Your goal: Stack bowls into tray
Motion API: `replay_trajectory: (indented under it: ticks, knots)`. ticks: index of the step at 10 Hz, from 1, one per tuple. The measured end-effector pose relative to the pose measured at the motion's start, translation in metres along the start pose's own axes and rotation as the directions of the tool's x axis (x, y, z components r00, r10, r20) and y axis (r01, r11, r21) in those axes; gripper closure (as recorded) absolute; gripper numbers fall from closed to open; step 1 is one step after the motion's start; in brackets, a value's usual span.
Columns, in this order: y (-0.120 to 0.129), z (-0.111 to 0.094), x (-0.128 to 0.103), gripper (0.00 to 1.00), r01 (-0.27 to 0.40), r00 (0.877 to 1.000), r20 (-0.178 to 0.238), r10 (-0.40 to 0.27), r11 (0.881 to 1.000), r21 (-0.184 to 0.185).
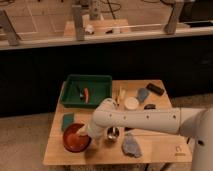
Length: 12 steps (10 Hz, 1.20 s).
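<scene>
The glossy orange-red bowl [75,140] sits on the wooden table [160,147] at the front left. My gripper [86,133] is at the end of the white arm [137,120], down at the bowl's right rim, and partly hidden by my wrist. The dark green tray [102,80] stands at the back left of the table, well behind the bowl. A small orange item [86,94] lies in it. The purple bowl is out of view.
A flat green sponge [68,120] lies between the tray and the bowl. A small metal cup [113,133] stands just right of my gripper. A white cup [131,103], a grey-blue cloth [131,146] and dark items [155,89] lie to the right.
</scene>
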Motion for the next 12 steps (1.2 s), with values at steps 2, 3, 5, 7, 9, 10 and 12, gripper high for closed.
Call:
replay_trajectory:
  ticks: [2, 3, 5, 7, 9, 10, 12]
  knots:
    - [0.001, 0.002, 0.003, 0.45, -0.013, 1.0, 0.011, 0.013, 1.0, 0.006]
    - [0.001, 0.002, 0.004, 0.53, -0.017, 1.0, 0.013, 0.016, 1.0, 0.006]
    - [0.0, 0.001, 0.004, 0.74, -0.021, 1.0, 0.015, 0.021, 1.0, 0.006]
    - [-0.003, -0.002, 0.003, 0.93, -0.027, 0.999, 0.019, 0.027, 1.0, 0.01]
    - [-0.006, -0.014, 0.003, 1.0, -0.034, 0.999, 0.028, 0.033, 0.998, 0.05]
    - [-0.01, -0.024, 0.002, 1.0, -0.034, 0.999, 0.031, 0.032, 0.997, 0.075]
    - [-0.023, -0.057, -0.005, 1.0, -0.007, 1.0, 0.026, 0.003, 0.99, 0.143]
